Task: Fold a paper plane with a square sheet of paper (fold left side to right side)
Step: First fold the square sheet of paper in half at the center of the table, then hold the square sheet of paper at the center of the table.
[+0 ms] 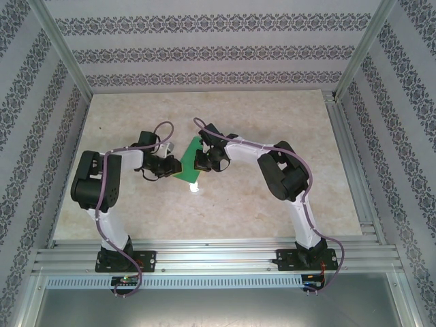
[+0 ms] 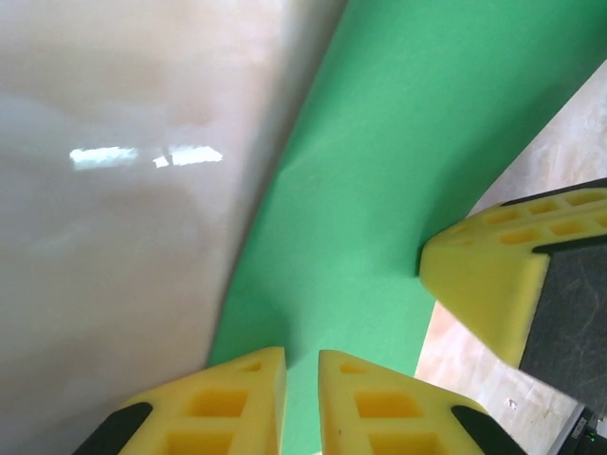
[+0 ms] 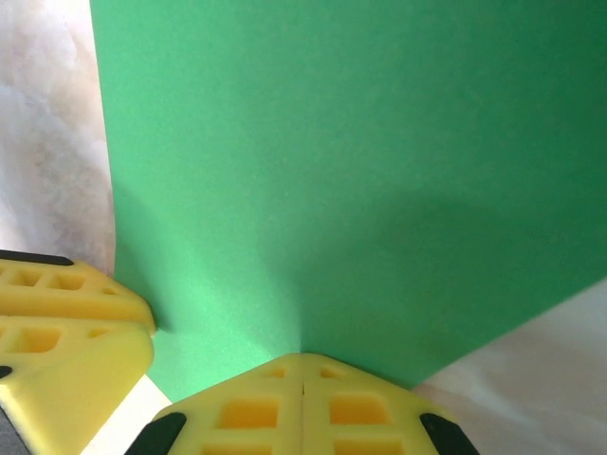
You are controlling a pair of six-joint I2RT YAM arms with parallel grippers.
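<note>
Starting at the left of the overhead view, we find the left hand (image 1: 170,168) at the left edge of the square sheet of paper (image 1: 186,162). Its fingers stand a slit apart with green in the gap, and we cannot tell whether they pinch. At centre the sheet looks about flat on the surface (image 1: 272,204), likely with its left side already folded rightward. To its right, the right hand (image 1: 200,162) is clamped on the sheet, we judge as an anchor. We count one sheet and two hands.
</note>
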